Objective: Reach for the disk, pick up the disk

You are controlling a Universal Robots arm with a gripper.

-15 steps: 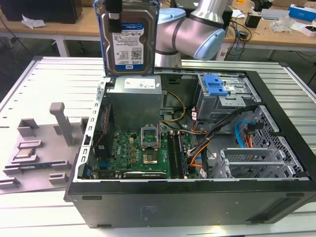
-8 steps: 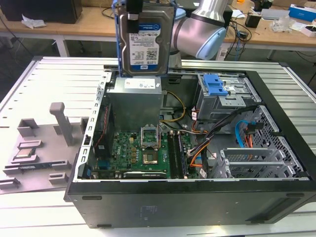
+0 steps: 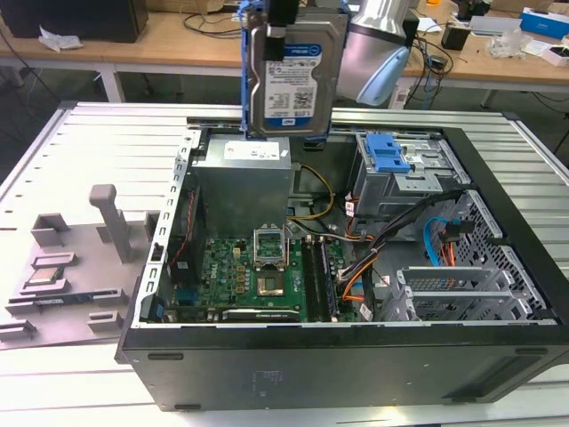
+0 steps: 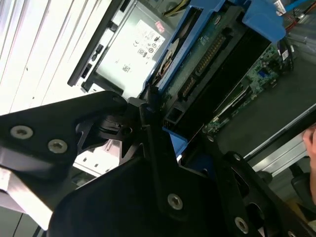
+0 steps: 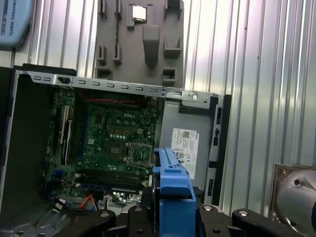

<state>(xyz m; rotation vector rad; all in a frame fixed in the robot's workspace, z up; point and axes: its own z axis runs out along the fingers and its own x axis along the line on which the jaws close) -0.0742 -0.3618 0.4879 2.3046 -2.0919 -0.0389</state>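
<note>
Claw [image 3: 278,27] clamped on the top edge of the disk [image 3: 289,76].

Exterior view:
- Disk hangs upright, label facing the camera, framed by its blue bracket [image 3: 243,80].
- It sits in the air above the open computer case [image 3: 498,294], roughly over the grey power supply [image 3: 244,169]. No contact with the case that I can see.
- Judgement: reach done, grasp made, lift looks as good as done. The disk is well apart from the drive bay [image 3: 404,169], and little of the task seems left.
- Surface: ribbed white metal table [image 3: 89,133], case lying on its side on it.
- Grey fixture tray [image 3: 80,258] lies just beside the case, on the exterior view's left.
- Room: wooden benches [image 3: 178,44] behind, cluttered with cables and boxes. Workshop setting.

Second wrist view:
- Black claw [image 4: 170,136] up close, fingers [image 4: 148,106] drawn in narrow against the bracket [image 4: 185,39].
- Disk seen edge-on, green circuit-board side [image 4: 207,54] showing.
- Power supply [image 4: 131,44] and table slats [image 4: 29,39] lie beyond it.

First wrist view:
- Claw [image 5: 170,217] with the bracket's blue edge [image 5: 170,180] rising between its two sides.
- Looking down past the claw: motherboard [image 5: 113,133] inside the case, power supply [image 5: 185,143] beside it.
- Fixture tray [image 5: 140,44] outside the case wall, on the ribbed table [image 5: 256,74].
- The grip looks firm, but the contact faces themselves are hidden.
</note>
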